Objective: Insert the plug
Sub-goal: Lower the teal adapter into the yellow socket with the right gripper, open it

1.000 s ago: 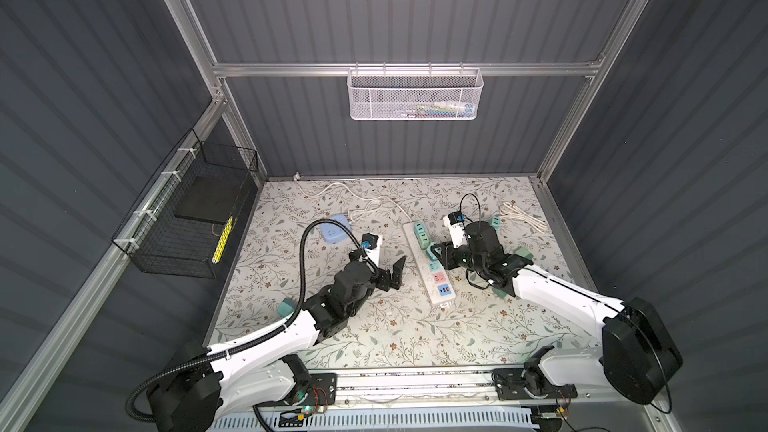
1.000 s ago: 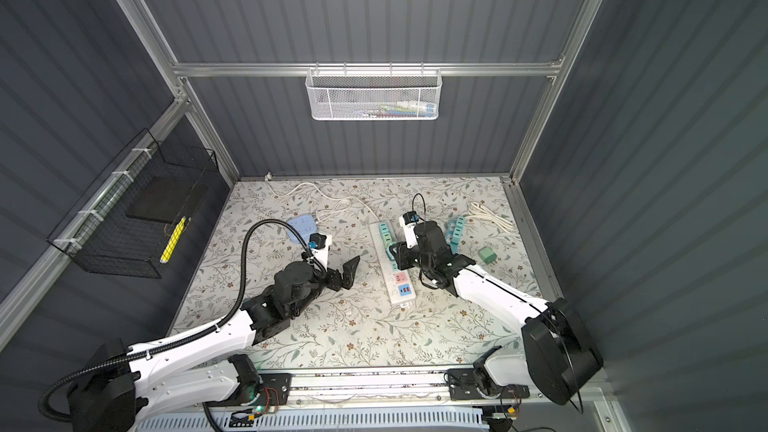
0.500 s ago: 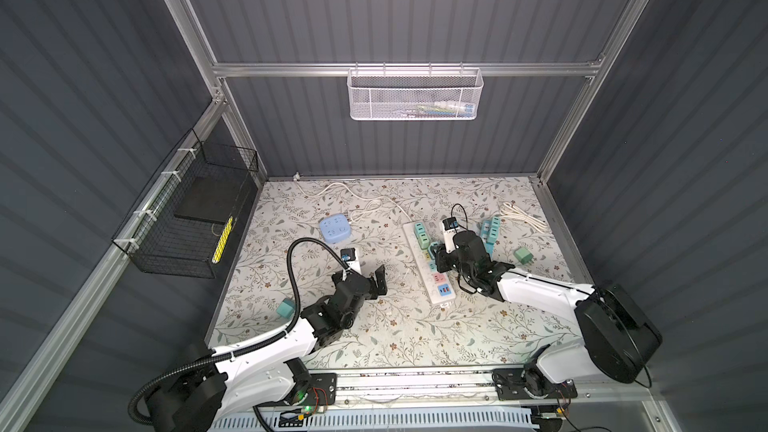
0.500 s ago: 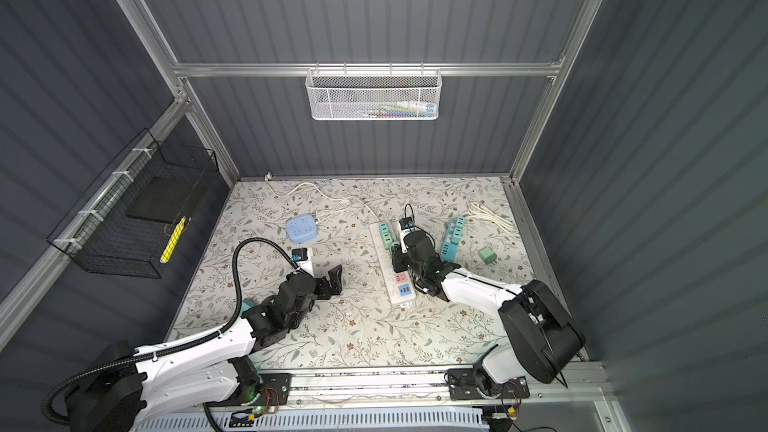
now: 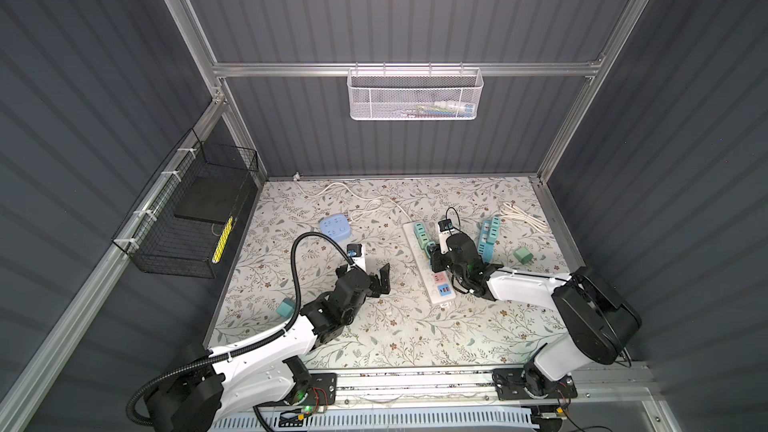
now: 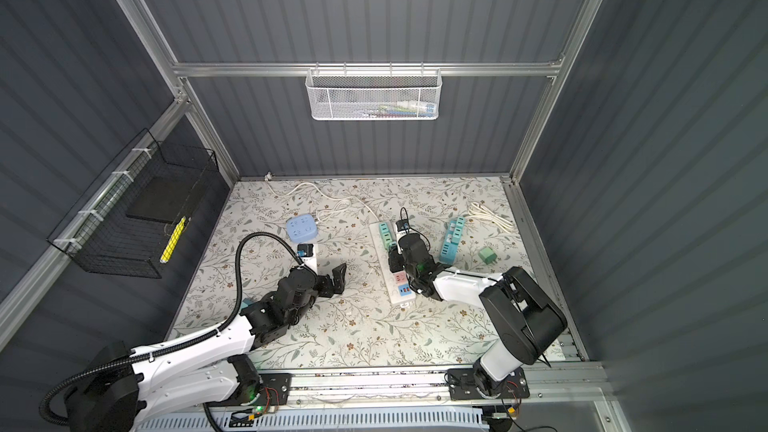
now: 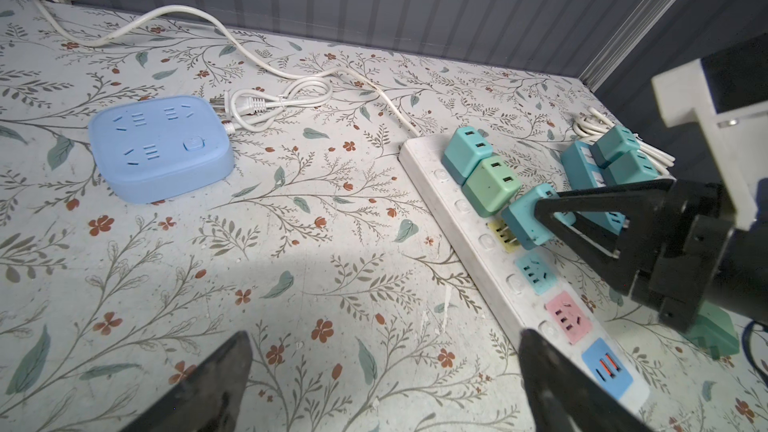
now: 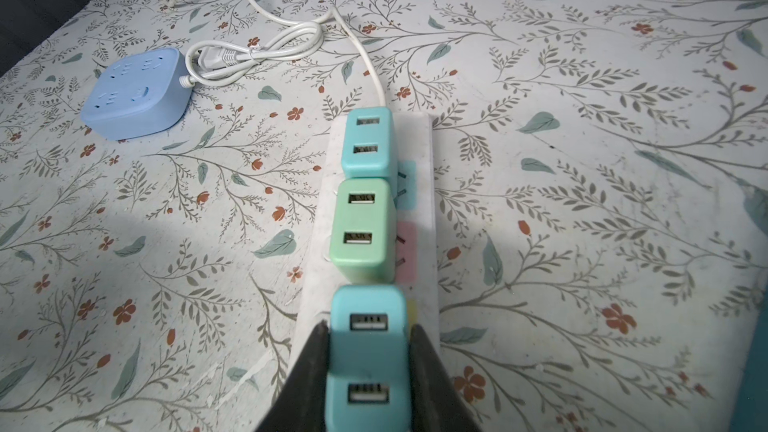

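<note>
Teal plastic catches my eye first: a small teal cube-shaped plug with two USB ports is clamped between the black fingers of the right end effector, which press on its two opposite sides. The plug sits over the long white plastic power strip, at the yellow socket, the third one counted from the cable end of the strip.

From the left wrist view I see the plug is tilted, and its metal prongs show between its body and the yellow socket. The tips seem to be at the slots, but I cannot tell how deep they go. So I judge the insertion as begun and not finished: the plug must be made straight and pushed down until its body lies flat on the strip.

Nearer to the cable end of the strip, another teal cube plug and a light green cube plug are already seated, touching each other. Toward the other end, the teal socket and the pink socket are free.

The left end effector waits beside the strip with its fingers wide apart, holding nothing and not touching the strip. Maybe it could steady the strip during the push.
</note>
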`<state>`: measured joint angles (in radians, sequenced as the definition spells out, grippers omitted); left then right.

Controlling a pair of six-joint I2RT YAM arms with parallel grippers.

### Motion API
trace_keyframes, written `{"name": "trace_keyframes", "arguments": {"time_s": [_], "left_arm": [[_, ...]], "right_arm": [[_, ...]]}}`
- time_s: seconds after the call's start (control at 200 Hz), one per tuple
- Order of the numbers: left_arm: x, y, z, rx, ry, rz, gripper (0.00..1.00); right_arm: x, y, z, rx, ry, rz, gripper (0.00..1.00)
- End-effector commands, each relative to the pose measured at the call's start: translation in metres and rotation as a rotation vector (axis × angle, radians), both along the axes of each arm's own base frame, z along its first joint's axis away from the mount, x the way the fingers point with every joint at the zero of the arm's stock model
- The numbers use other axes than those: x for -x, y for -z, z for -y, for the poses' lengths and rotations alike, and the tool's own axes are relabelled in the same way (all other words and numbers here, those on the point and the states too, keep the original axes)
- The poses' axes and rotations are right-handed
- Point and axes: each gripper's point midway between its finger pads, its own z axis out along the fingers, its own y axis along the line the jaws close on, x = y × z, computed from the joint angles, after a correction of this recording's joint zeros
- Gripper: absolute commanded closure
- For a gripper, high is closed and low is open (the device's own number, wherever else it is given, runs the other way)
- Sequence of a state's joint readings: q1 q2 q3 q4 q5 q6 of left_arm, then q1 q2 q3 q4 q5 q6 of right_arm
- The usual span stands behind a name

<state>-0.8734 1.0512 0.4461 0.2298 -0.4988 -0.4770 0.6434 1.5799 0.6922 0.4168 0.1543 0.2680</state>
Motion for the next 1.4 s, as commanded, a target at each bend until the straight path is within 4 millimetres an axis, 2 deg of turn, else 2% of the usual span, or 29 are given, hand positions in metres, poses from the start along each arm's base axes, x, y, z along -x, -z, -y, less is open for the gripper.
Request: {"name": "trace_keyframes", "arguments": {"time_s": [0.0, 0.25, 0.49, 0.8, 1.111, 1.261, 1.321, 1.396], "left_arm": [[-0.004, -0.012, 0.000, -0.011, 0.007, 0.024, 0.00], [-0.005, -0.012, -0.002, -0.022, 0.007, 0.018, 0.00], [-0.006, -0.012, -0.004, -0.019, -0.001, 0.020, 0.00], [-0.005, -0.012, -0.007, -0.015, 0.003, 0.020, 0.00], [-0.006, -0.011, -0.008, -0.009, 0.012, 0.019, 0.00], [-0.005, -0.011, -0.008, 0.004, 0.010, 0.019, 0.00], [-0.005, -0.012, -0.008, 0.008, 0.015, 0.020, 0.00], [-0.004, -0.015, -0.008, 0.003, 0.021, 0.023, 0.00]], "right_arm": [[0.002, 0.011, 0.002, 0.032, 0.007, -0.007, 0.86], [0.006, 0.020, 0.003, 0.079, 0.012, -0.024, 0.86], [0.009, 0.032, 0.007, 0.205, 0.056, -0.048, 0.86], [0.017, 0.056, 0.014, 0.271, 0.079, -0.131, 0.87], [0.034, 0.095, 0.019, 0.374, 0.067, -0.271, 0.86], [0.037, 0.095, 0.018, 0.340, 0.090, -0.260, 0.85], [0.037, 0.092, 0.015, 0.340, 0.079, -0.252, 0.79], [0.032, 0.078, 0.010, 0.329, 0.068, -0.230, 0.72]]}}
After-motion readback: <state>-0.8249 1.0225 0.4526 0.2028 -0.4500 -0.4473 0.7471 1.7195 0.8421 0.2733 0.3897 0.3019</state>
